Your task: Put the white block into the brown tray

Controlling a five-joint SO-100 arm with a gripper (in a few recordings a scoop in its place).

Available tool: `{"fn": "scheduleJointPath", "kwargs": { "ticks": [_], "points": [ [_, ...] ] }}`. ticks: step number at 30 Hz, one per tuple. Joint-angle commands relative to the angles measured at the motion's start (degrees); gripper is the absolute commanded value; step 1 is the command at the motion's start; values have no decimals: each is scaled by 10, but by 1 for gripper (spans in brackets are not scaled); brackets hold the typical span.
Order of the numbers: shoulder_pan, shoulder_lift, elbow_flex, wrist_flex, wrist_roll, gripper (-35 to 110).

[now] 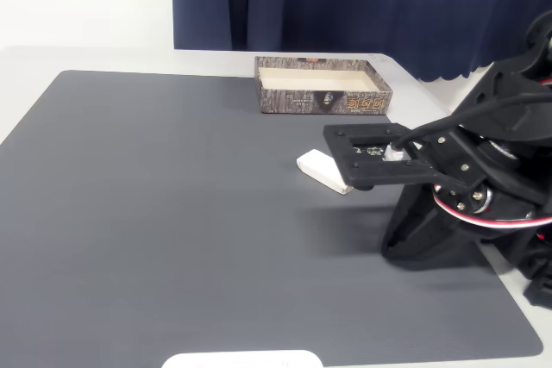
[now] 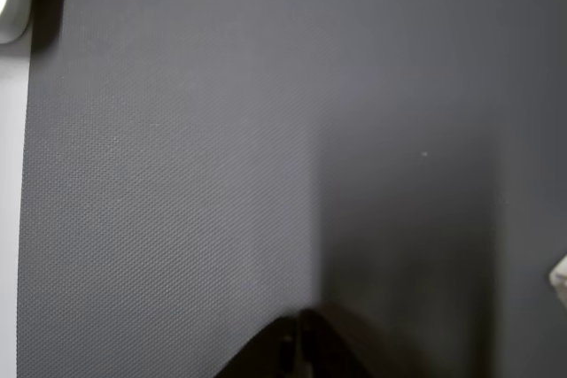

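Your claw (image 2: 297, 347) looks closed and empty. The white block (image 1: 323, 171) lies partly under the arm (edge-on), so descending blind could shove it farther from the brown tray (image 1: 322, 84).

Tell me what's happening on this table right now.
A black robot arm has its pincer low over the dark mat, right beside the white block, which lies flat on the mat, not yet lifted. The brown tray sits farther back with nothing visible in it. The pincer is closed.

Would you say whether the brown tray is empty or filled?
Empty: the brown tray shows only pale floor inside; the white block lies outside on the mat.
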Motion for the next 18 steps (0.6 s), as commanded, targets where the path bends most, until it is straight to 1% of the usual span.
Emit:
{"fn": "scheduleJointPath", "kwargs": {
  "ticks": [1,12,18],
  "points": [
    [2,-4,-2,6,3,0],
    [3,-11,-14,3,3,0],
    [22,-156,-128,-43,-4,0]
  ]
}}
